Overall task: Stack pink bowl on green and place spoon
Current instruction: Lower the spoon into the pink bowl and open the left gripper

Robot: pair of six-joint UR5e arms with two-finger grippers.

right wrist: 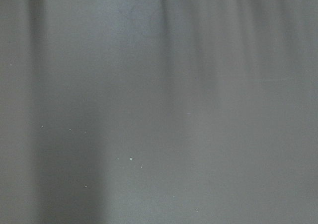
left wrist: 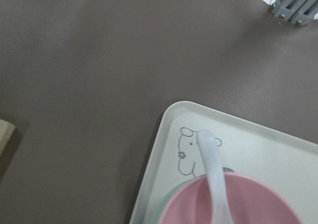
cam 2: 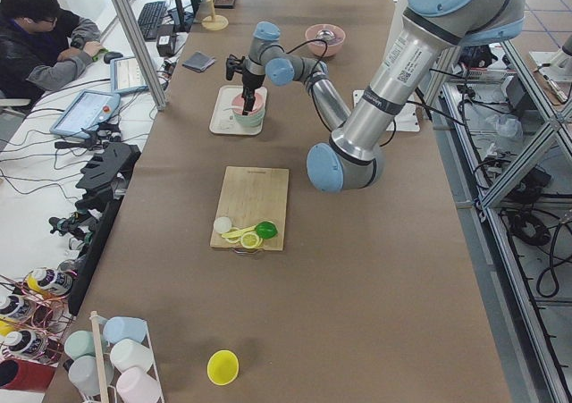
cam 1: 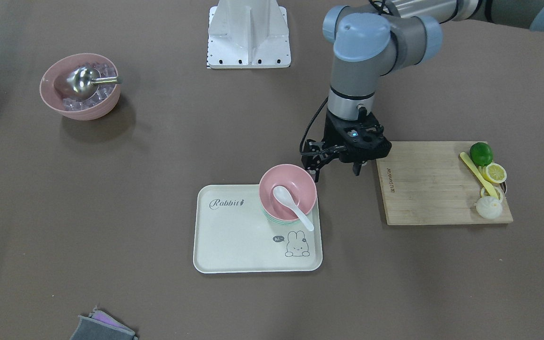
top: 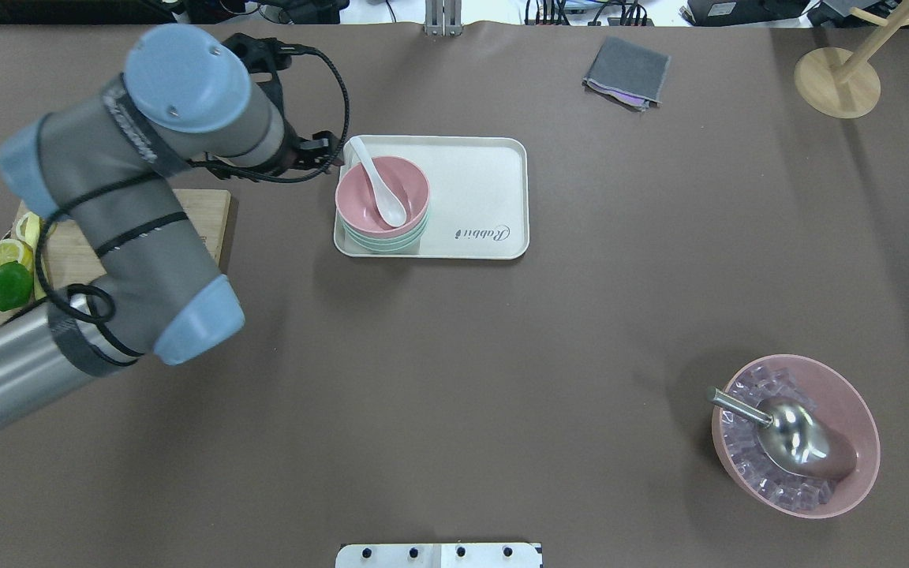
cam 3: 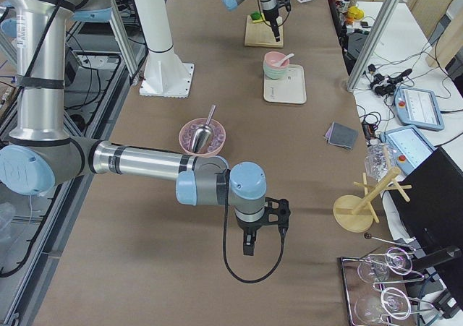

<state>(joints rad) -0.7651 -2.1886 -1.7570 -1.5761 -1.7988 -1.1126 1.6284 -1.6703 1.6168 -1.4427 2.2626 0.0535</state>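
A pink bowl sits nested on a pale green bowl at a corner of the cream rabbit tray. A white spoon lies in the pink bowl, its handle over the rim. My left gripper is open and empty, hovering just beside the bowls, between them and the cutting board. The left wrist view shows the spoon, the pink bowl and the tray. My right gripper hangs over bare table far from the tray; I cannot tell whether it is open.
A large pink bowl of ice with a metal scoop stands far off. A wooden cutting board with a lime, lemon slices and a pale yellow vegetable stalk lies beside the left gripper. A grey cloth and a wooden stand sit at the table's edge.
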